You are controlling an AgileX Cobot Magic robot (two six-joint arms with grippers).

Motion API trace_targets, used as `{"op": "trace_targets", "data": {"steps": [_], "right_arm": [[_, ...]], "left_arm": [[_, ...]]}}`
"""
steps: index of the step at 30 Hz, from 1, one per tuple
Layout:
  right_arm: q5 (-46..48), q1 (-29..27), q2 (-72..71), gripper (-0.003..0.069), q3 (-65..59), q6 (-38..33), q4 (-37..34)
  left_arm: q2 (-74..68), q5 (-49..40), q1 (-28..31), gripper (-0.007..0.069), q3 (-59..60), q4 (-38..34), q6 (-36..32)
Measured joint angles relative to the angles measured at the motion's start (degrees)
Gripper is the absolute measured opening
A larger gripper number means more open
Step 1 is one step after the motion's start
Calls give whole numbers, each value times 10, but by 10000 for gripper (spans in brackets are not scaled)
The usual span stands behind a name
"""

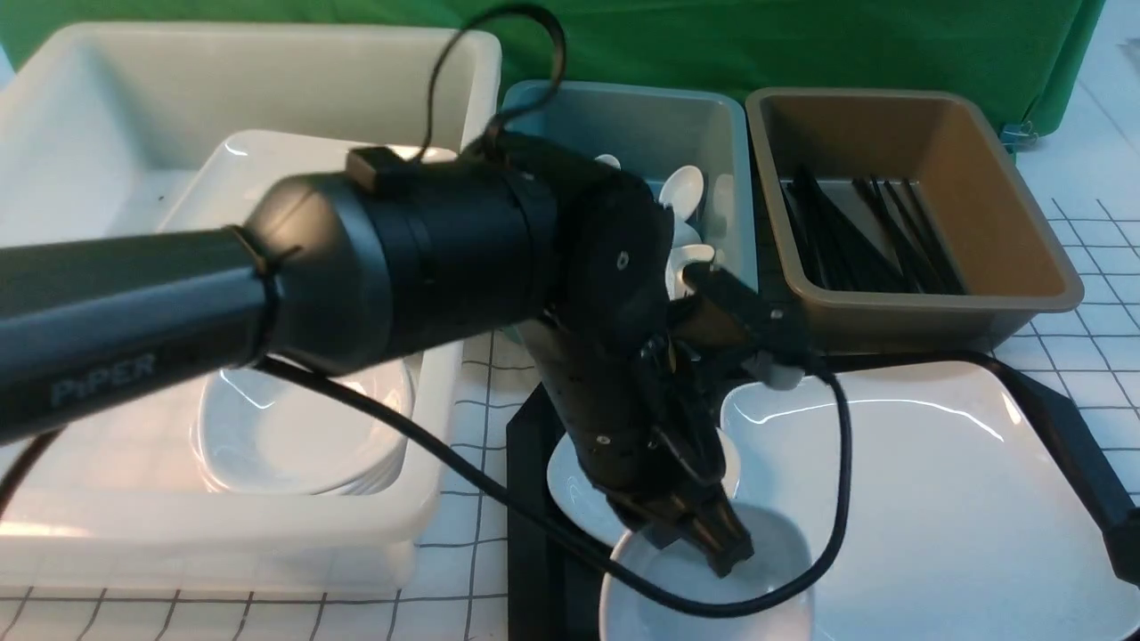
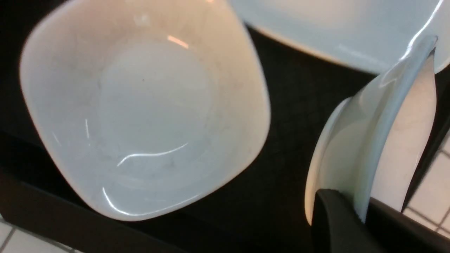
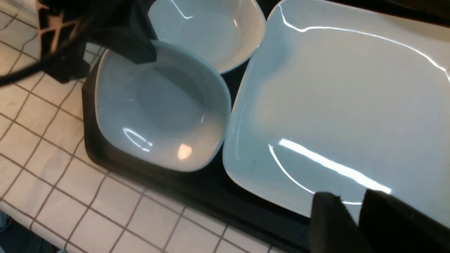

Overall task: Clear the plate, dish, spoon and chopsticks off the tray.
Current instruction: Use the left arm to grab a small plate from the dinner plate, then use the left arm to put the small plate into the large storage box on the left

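Note:
Two small white dishes and the big white plate (image 1: 935, 499) lie on the black tray (image 1: 525, 552). My left gripper (image 1: 726, 556) is shut on the far rim of the near dish (image 1: 766, 588). In the left wrist view that rim (image 2: 351, 147) runs between the jaws, beside the other dish (image 2: 144, 109). My right gripper (image 3: 351, 200) is above the plate's (image 3: 344, 98) near rim, one finger over it and one at its edge. White spoons (image 1: 686, 191) lie in the blue tub and black chopsticks (image 1: 873, 236) in the brown tub.
A large white tub (image 1: 267, 80) at the left holds white plates and stacked dishes (image 1: 294, 436). The blue tub (image 1: 623, 116) and brown tub (image 1: 1024, 231) stand behind the tray. The left arm's cable (image 1: 837, 499) loops over the plate's corner. A gridded cloth (image 1: 472, 552) covers the table.

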State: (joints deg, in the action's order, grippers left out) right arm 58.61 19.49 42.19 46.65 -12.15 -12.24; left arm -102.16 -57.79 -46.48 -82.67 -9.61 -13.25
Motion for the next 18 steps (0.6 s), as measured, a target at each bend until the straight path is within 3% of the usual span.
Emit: {"op": "trace_targets", "data": {"steps": [9,13,15,17,18], "right_arm": [[-25,0,0,146,7,-21,-23],[-36,0,8,127,56,-97,-97],[-38,0,19,92,75,-126,-119],[-25,0,57,25,120,-184,-178],[-23,0,60,23,120,-184,-182]], "left_arm": [[34,-35,8,31,-66,-13,15],[81,-48,83,31,-96,-38,32],[99,-49,124,31,-99,-51,34],[135,-65,214,31,-101,-82,34],[135,-67,221,31,-101,-82,34]]}}
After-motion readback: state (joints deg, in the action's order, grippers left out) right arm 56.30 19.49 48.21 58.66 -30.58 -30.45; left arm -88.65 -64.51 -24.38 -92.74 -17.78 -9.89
